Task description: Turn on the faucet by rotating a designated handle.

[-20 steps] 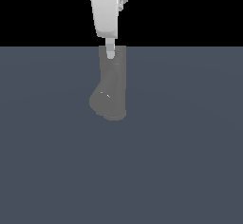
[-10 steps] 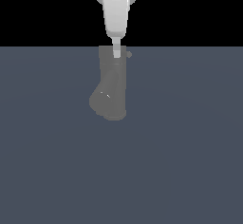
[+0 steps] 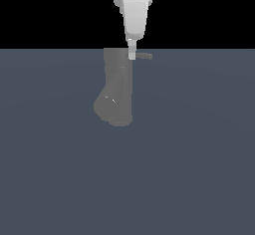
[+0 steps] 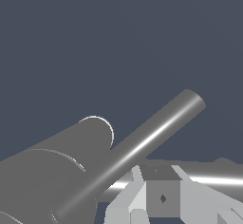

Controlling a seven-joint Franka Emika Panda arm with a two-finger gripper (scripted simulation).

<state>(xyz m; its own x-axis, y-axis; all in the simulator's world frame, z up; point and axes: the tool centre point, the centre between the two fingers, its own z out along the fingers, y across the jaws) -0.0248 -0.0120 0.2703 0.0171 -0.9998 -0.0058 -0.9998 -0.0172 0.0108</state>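
The matte grey faucet (image 3: 115, 92) stands in the middle of the exterior view, with a cylindrical upper part and a bulging lower end. Its handle (image 3: 145, 56), a thin grey rod, sticks out from the top toward the exterior view's right. My white gripper (image 3: 132, 55) comes down from above. Its narrow fingertips are shut together and rest against the rod's inner end beside the faucet top. In the wrist view the fingertips (image 4: 142, 190) sit against a shiny thin rod (image 4: 216, 179), with the thick faucet body (image 4: 42, 175) and a longer grey bar (image 4: 152, 135) beyond.
A flat dark blue-grey floor (image 3: 199, 169) spreads under and around the faucet. Black background fills the upper part of the exterior view.
My gripper has shifted toward the exterior view's right along the faucet top. The handle now shows sticking out to the right of the fingertip, where little of it showed before.
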